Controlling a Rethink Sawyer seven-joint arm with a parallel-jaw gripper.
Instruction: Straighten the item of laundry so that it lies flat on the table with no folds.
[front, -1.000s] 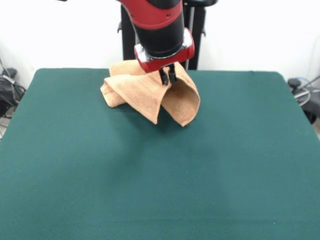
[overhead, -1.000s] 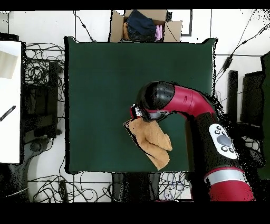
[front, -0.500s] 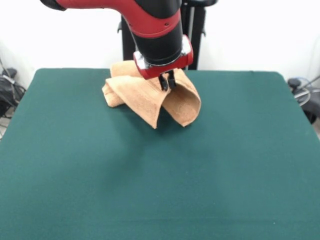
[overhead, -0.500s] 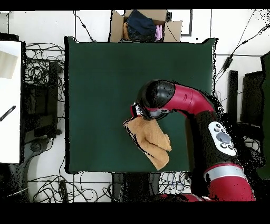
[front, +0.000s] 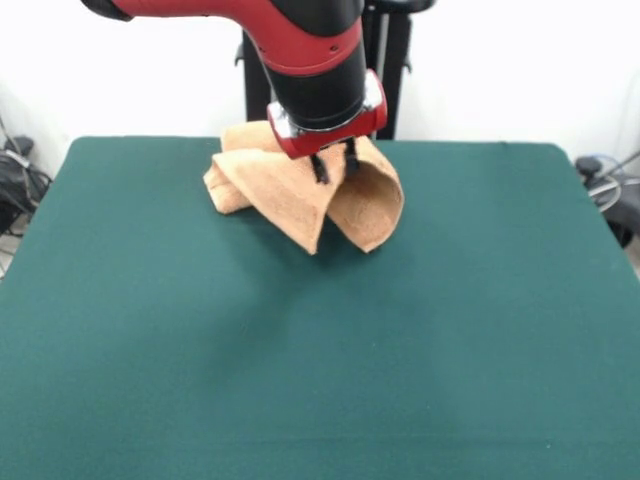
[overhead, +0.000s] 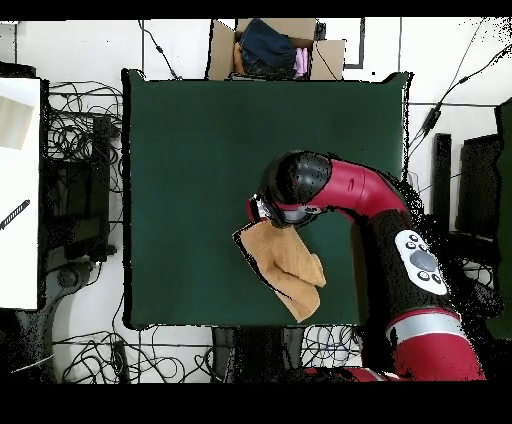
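The item of laundry (front: 290, 195), an orange-tan towel, sits bunched and folded near the far edge of the green table (front: 300, 360). Its middle stands up in a tent-like ridge, with two flaps hanging toward the front. My gripper (front: 334, 166) is right at the top of that ridge, and its fingers stand apart on either side of the fold, open. From overhead, the towel (overhead: 285, 262) lies near the table's (overhead: 190, 150) bottom edge. The arm's black and red head (overhead: 295, 185) covers the gripper there.
A cardboard box (overhead: 270, 48) with dark clothes stands beyond the table's top edge in the overhead view. Cables lie on the floor around the table, and a white surface (overhead: 18, 190) is at the left. The arm's links (overhead: 400, 250) run along the table's right side.
The fingers, pinched together on the towel's ridge in the earlier frames, have spread apart. The towel keeps its tented shape and the arm has barely moved.
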